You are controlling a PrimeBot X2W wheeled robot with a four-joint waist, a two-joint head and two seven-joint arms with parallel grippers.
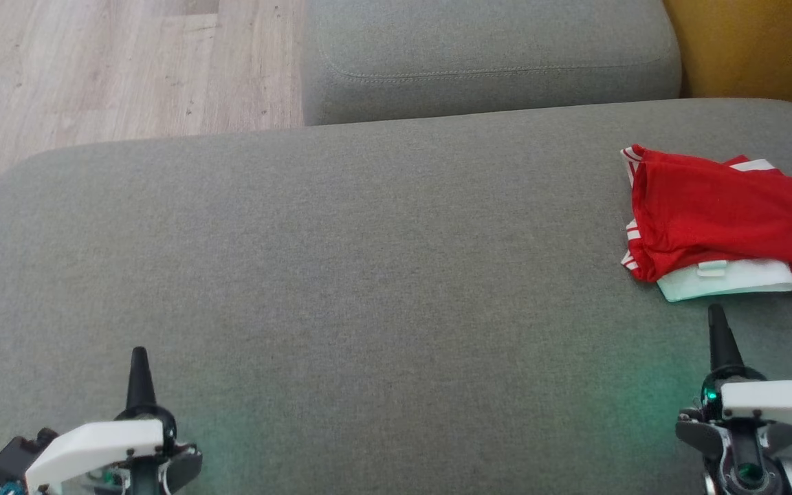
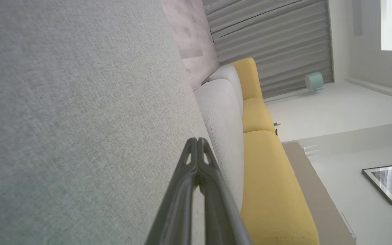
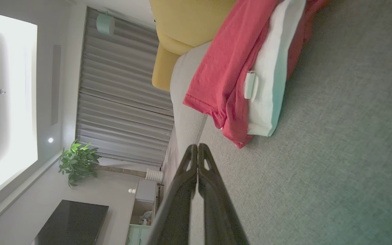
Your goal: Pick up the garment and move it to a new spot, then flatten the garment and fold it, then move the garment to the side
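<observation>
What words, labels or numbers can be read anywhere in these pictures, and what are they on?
No text can be read anywhere.
On the red and white garment, the small white tab: too small to tell if anything is printed.
On the framed picture: blurred, no legible writing.

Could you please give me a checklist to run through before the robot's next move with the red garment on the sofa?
1. The left tool is shut and holds nothing: ok.
2. The right tool is shut and holds nothing: ok, though it would probably need to open before any grasp.
3. The red garment lies folded on the grey cushion, on the robot's right: ok.
4. The right tool is apart from the garment, just short of its white band: ok.
5. The whole garment is inside the head view: not ok, the picture's edge cuts its right side.
6. The lower layers are folded neatly: cannot tell.
</observation>
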